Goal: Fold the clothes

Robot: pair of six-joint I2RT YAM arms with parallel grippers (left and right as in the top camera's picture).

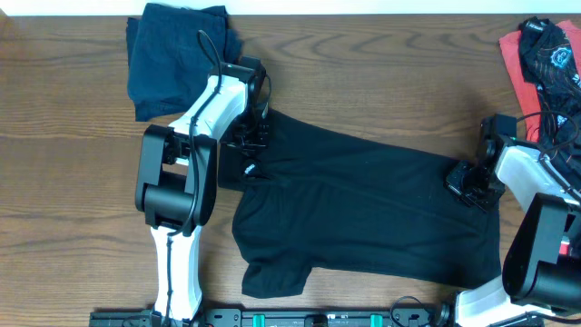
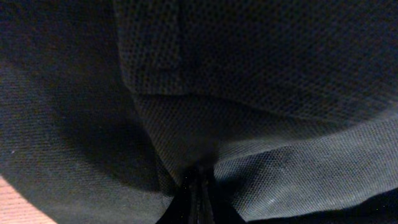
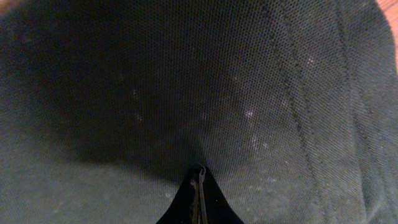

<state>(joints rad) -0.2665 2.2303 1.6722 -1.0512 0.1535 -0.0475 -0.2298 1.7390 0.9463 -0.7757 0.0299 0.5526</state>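
A black T-shirt (image 1: 363, 213) lies spread across the middle of the table, a sleeve hanging toward the front edge. My left gripper (image 1: 247, 138) is shut on its upper left edge; the left wrist view shows the mesh fabric (image 2: 261, 93) pinched at the closed fingertips (image 2: 200, 177). My right gripper (image 1: 465, 184) is shut on the shirt's right edge; the right wrist view shows the closed fingers (image 3: 199, 180) gripping black fabric (image 3: 186, 81). A folded dark navy shirt (image 1: 177, 54) lies at the back left. A coral-red and black shirt (image 1: 545, 59) lies at the back right.
Bare wooden table (image 1: 64, 200) shows at the left and along the back. The arm bases stand at the front edge. Cables run by the right arm near the coral-red shirt.
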